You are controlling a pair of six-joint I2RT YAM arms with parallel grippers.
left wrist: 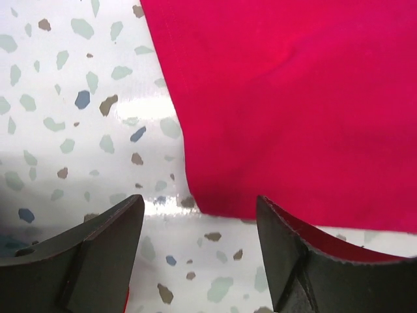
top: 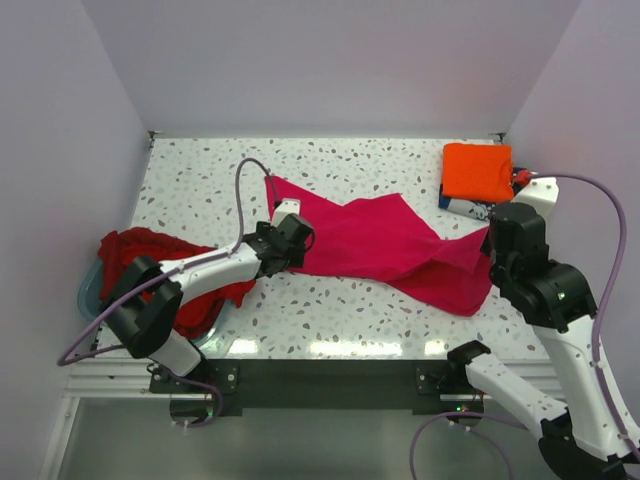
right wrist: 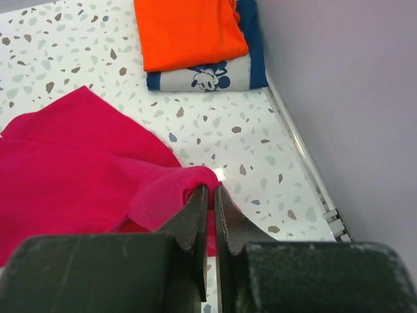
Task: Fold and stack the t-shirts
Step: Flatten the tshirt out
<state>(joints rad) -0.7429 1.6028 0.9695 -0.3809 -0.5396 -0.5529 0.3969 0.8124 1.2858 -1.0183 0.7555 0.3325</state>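
Magenta-pink t-shirt [top: 380, 245] [left wrist: 293, 98] [right wrist: 65, 163]: lies loosely spread and creased across the middle of the table, from left of centre to near the right edge; one point reaches toward the far edge.
Right end of that shirt: bunched into a raised fold, lifted off the surface.
Right gripper [top: 488, 262] [right wrist: 212, 190]: fingers pressed together on this fold, only cloth between them.
Left gripper [top: 303, 243] [left wrist: 199, 208]: fingers spread wide, holding nothing; it hangs over the shirt's left hem, the corner of the cloth lying just ahead of the gap.
Orange t-shirt [top: 478, 170] [right wrist: 189, 32]: folded, at the far right corner, on top of the stack.
Navy t-shirt [top: 460, 205] [right wrist: 208, 77]: folded beneath the orange one, white cartoon print showing at its near edge.
Dark red t-shirts [top: 135, 250]: heaped in the pale blue tub [top: 88, 292] at the left edge, partly hidden by the left arm.
Left arm: stretched low from the near left, reaching in toward the centre, a purple cable [top: 243, 190] looping above it.
Right arm: bent up from the near right, wrist turned leftward to the cloth.
Table [top: 200, 180]: white terrazzo with grey, brown and blue flecks, glossy.
Walls [top: 320, 60]: plain pale lilac on three sides.
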